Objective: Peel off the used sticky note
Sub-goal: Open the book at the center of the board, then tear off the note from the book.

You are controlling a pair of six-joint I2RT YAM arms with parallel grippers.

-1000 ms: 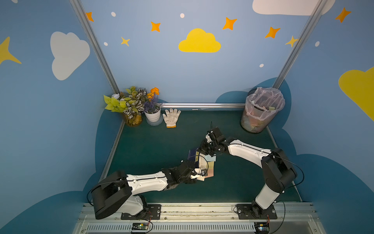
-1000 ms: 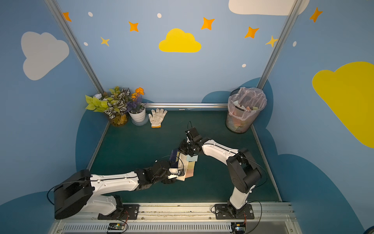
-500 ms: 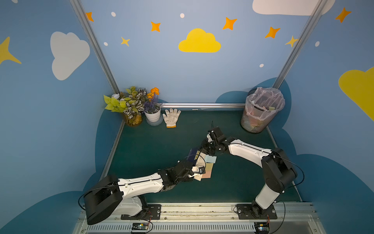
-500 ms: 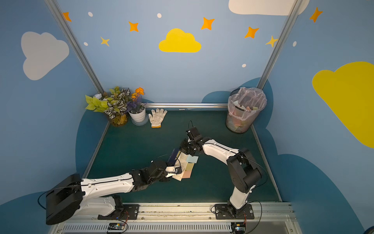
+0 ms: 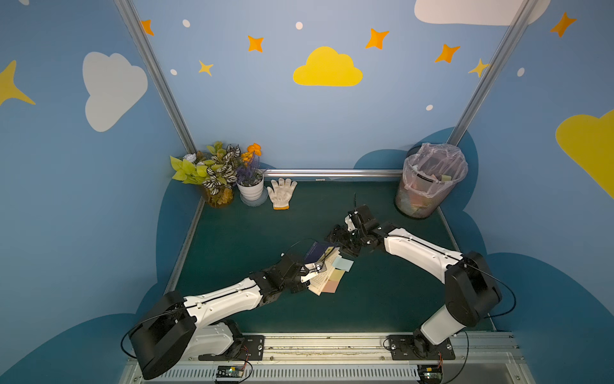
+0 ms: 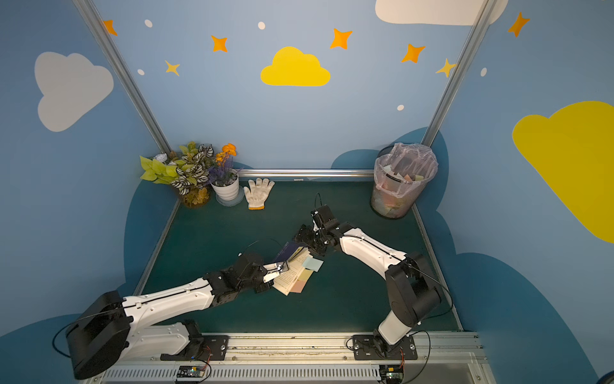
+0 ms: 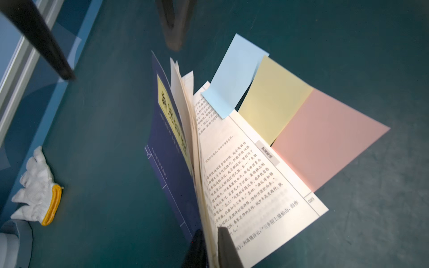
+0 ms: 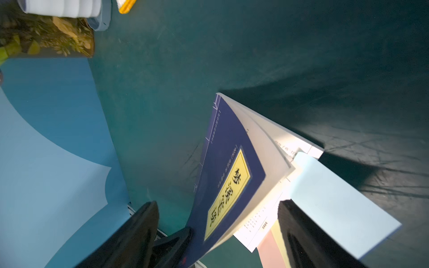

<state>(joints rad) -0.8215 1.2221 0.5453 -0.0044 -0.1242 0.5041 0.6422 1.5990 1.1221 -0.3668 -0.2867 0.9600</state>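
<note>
- The left wrist view cuts the left claw off at the frame edge. We see only two dark tips, and the body is out of shot.
- Those tips sit narrow, clamped on a raised bundle of pages plus the navy cover of the book. The rest of the book lies open on the green mat.
- Print is readable close to the left claw. The fanned pages further out are smeared.
- Three sticky notes hang off the open page's outer edge, ahead of the left claw: the blue note is farthest, the yellow note is in the middle, and the pink note is nearest.
- Blue sits on top of the page and overlaps yellow's corner. Yellow and pink run under the page edge, so their stuck strips are hidden.
- We cannot tell which note is the used one.
- The right claw is wide and grips nothing. The book cover rises between its fingers. The blue note is just beside one finger, and we can't tell if they touch. That finger hides most of yellow and pink.
- In both top views the right claw is a dark clump and its jaws are unreadable.
- The left arm is stretched low over the mat, with the claw at one end of the book.
- The right arm has its elbow high and its forearm sloping down to the opposite end. The claws are near each other but apart.
</note>
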